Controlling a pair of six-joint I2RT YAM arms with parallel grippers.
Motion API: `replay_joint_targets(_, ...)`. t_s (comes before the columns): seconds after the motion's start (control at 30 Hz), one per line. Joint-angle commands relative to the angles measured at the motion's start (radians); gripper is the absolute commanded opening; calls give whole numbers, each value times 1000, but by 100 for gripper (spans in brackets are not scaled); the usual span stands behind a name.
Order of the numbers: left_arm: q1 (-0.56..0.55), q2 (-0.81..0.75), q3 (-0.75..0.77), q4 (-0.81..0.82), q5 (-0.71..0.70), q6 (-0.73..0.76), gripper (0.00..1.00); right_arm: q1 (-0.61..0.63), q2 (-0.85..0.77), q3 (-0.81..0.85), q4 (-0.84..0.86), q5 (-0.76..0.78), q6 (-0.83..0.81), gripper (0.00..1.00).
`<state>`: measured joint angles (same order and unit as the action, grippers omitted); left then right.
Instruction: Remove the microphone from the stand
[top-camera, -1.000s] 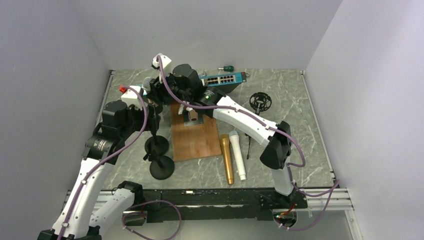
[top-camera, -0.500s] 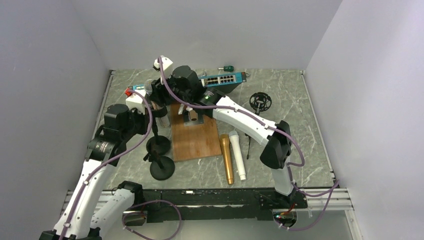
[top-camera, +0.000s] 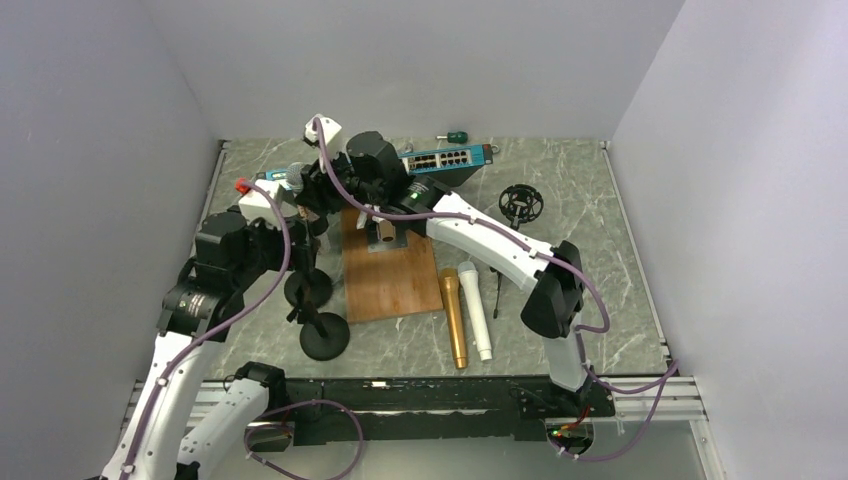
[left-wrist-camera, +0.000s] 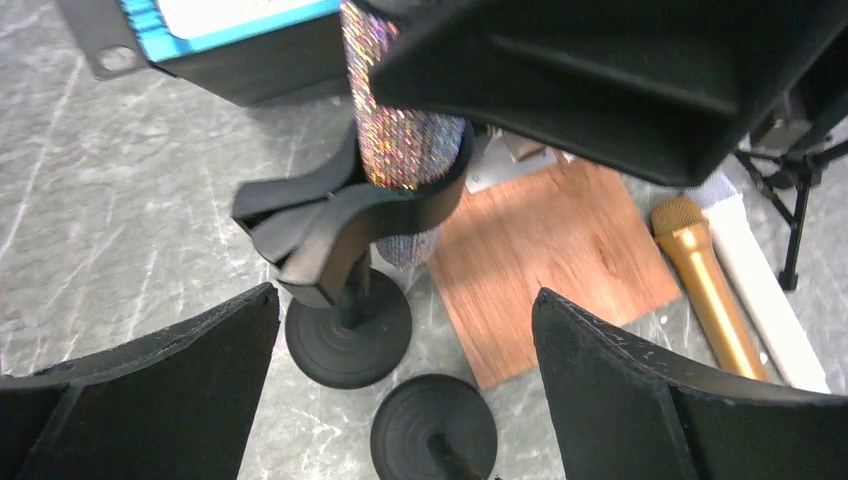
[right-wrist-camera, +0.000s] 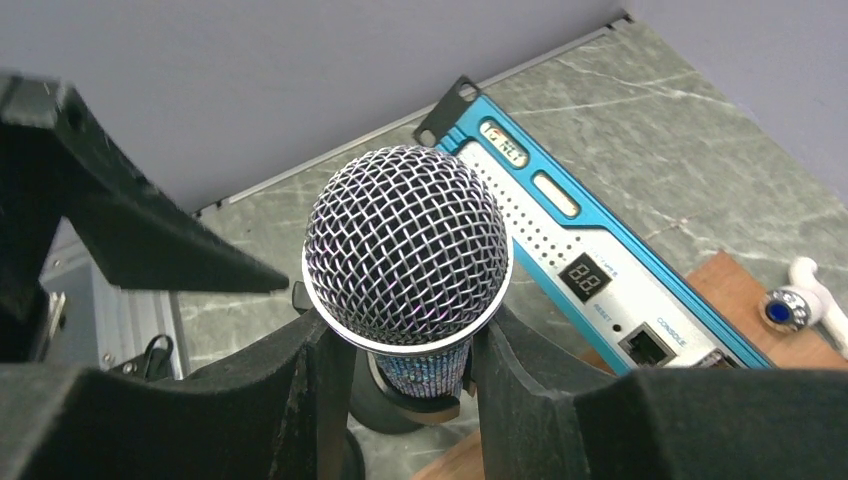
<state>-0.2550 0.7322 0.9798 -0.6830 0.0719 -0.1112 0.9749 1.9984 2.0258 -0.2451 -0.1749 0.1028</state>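
The microphone (right-wrist-camera: 407, 250) has a silver mesh head and a glittery body (left-wrist-camera: 400, 130). It stands upright in the black clip (left-wrist-camera: 350, 220) of a stand with a round base (left-wrist-camera: 348, 330). In the top view the microphone (top-camera: 297, 173) is at the back left. My right gripper (right-wrist-camera: 407, 345) is shut on the microphone just under its head, one finger on each side. One of its fingers (left-wrist-camera: 600, 80) shows in the left wrist view. My left gripper (left-wrist-camera: 405, 295) is open and empty, held beside and above the stand's post, touching nothing.
A second empty stand base (top-camera: 324, 335) sits just in front. A wooden board (top-camera: 390, 270), a gold microphone (top-camera: 455, 315) and a white microphone (top-camera: 476, 310) lie to the right. A blue network switch (top-camera: 445, 158) and a black shock mount (top-camera: 521, 203) are behind.
My left arm has drawn back a little to the left, away from the stand. The right gripper and the microphone have barely moved.
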Motion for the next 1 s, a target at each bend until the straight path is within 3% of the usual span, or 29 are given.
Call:
replay_joint_targets(0.0, 16, -18, 71, 14, -68, -52, 99, -23, -79, -25, 107, -217, -20, 0)
replay_joint_targets(0.37, 68, 2, 41, 76, -61, -14, 98, -100, -54, -47, 151, -425, 22, 0)
replay_joint_targets(0.53, 71, -13, -64, 188, 27, 70, 99, -118, -37, -30, 165, -514, 24, 0)
replay_joint_targets(0.73, 72, 50, -90, 226, 105, 169, 98, -121, 13, 26, 136, -578, 0, 0)
replay_joint_targets(0.87, 72, 20, -121, 285, 181, 165, 91, -123, 20, 29, 135, -577, 0, 0)
replay_joint_targets(0.97, 72, 26, -110, 234, 173, 149, 83, -123, 17, 17, 151, -565, 2, 0)
